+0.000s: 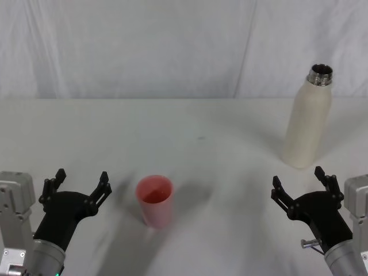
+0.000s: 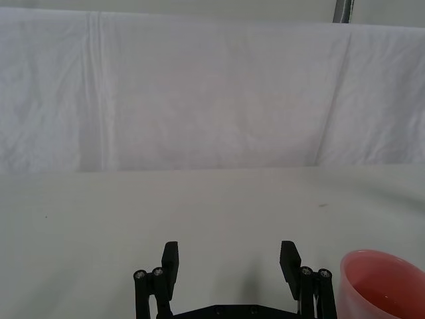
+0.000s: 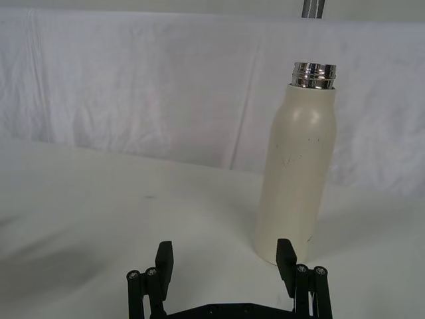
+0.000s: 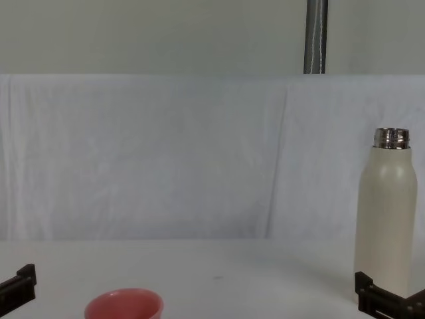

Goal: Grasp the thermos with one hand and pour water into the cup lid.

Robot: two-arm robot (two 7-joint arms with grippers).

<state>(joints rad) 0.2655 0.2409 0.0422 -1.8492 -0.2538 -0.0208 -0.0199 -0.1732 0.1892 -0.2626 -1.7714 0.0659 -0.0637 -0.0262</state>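
Right hand [image 1: 300, 187]: low at the near right of the desk [image 1: 201, 126], silver-grey arm behind it, pointing forward toward the thermos; fingers [image 3: 165, 260] spread wide, holding nothing
Left hand [image 1: 80, 186]: low at the near left, angled forward and slightly inward; fingers [image 2: 170, 260] spread wide and empty, the cup just to its right
Thermos [image 1: 307, 119]: upright at the far right of the desk, cap off, steel neck [image 3: 314, 75] bare; its base sits just ahead of the right hand, apart from the fingers; in the right wrist view it stands ahead, nearer one finger than the other; contents cannot be told
Cup [image 1: 154, 200]: upright near the front, left of centre, between the two hands and closer to the left one; well apart from the thermos; the inside looks pink, and whether it holds water cannot be told
Desk: white, with a white cloth backdrop [image 4: 166, 153] hanging behind it
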